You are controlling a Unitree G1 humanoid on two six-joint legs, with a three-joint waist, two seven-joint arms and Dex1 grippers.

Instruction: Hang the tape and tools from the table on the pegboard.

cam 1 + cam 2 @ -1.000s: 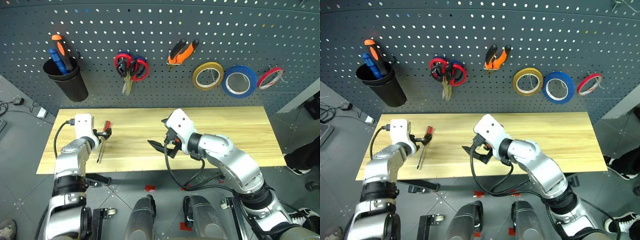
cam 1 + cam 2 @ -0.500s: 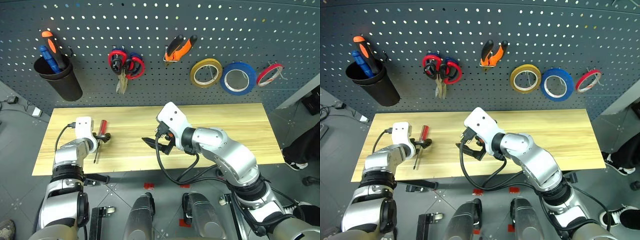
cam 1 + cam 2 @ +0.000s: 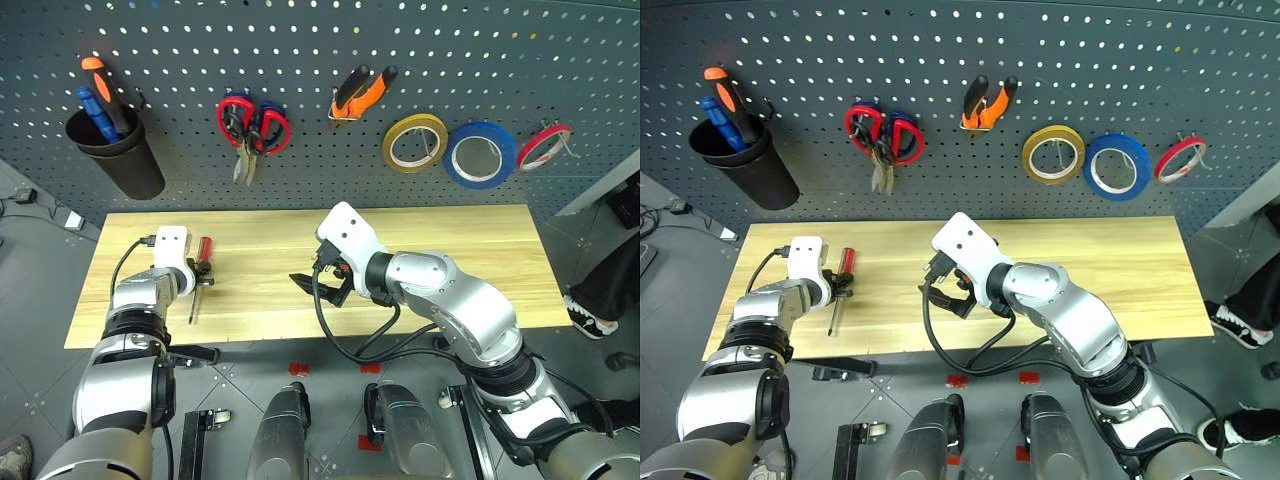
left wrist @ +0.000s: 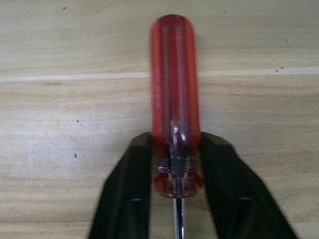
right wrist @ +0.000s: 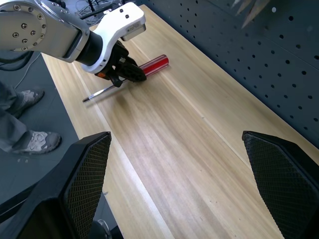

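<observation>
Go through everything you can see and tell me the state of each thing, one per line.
Screwdriver: lying flat on the table, gripped at the handle's base.
Left gripper: shut on the screwdriver.
Right gripper: open, empty, above the table.
Blue tape: hanging on the pegboard.
Scissors: hanging, blades down.
Pliers: hanging, handles up.
Black cup: hung on the pegboard, holding tools.

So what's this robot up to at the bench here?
It is tidying tools onto the pegboard. Its left hand has its two black fingers closed around the base of a red-handled screwdriver that lies flat on the wooden table. Its right hand hangs open over the middle of the table, holding nothing. The blue tape, scissors and orange-and-black pliers hang on the board.
</observation>
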